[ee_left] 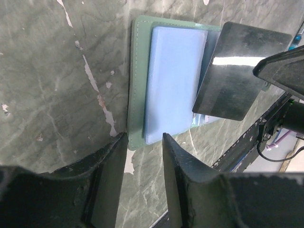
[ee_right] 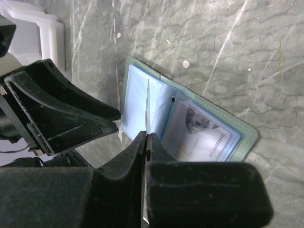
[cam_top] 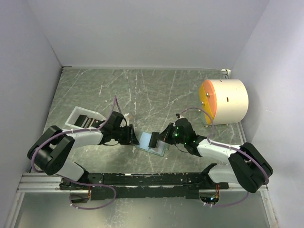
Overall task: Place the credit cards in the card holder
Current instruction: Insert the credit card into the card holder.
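Observation:
The card holder (cam_top: 148,140) lies open on the table between my two grippers, pale green outside (ee_left: 137,85) and light blue inside (ee_right: 135,90). Its right half has a clear pocket with a pale printed card (ee_right: 202,135) in it. My right gripper (ee_right: 146,136) is shut on a dark credit card (ee_left: 235,71), which looks like a thin edge (ee_right: 147,102) in the right wrist view. The card is tilted over the holder's middle fold. My left gripper (ee_left: 144,140) is open, its fingertips (ee_left: 119,145) at the holder's near edge with nothing between them. More dark credit cards (cam_top: 87,121) lie in the white tray.
The shallow white tray (cam_top: 76,113) stands at the left, just behind my left arm. A white drum with an orange and yellow face (cam_top: 223,100) stands at the back right by the wall. Grey walls close in the table on three sides.

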Robot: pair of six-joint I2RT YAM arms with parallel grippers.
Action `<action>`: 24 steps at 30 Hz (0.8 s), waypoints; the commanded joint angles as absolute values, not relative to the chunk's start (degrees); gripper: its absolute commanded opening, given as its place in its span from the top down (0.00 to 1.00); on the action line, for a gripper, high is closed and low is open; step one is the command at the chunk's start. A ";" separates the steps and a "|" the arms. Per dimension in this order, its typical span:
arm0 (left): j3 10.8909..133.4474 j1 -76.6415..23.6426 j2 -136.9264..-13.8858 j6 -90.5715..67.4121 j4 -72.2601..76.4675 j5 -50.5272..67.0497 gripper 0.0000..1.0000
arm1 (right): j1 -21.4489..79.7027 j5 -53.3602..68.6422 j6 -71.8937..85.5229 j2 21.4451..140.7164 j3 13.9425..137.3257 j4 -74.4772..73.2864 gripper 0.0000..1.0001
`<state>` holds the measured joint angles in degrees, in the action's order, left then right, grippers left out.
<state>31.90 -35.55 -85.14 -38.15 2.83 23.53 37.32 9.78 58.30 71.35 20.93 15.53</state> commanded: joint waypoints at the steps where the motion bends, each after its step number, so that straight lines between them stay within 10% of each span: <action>1: 30.29 -37.04 -85.68 -38.96 5.12 21.79 0.54 | 36.38 11.13 59.10 72.23 19.95 18.54 1.00; 24: 29.03 -41.47 -80.36 -42.31 0.88 15.93 0.58 | 33.49 13.10 57.62 70.47 16.44 19.58 1.00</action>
<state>29.36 -40.99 -81.10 -41.85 1.45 17.54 34.13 12.71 58.46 71.42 17.58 18.48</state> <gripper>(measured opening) 0.417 0.007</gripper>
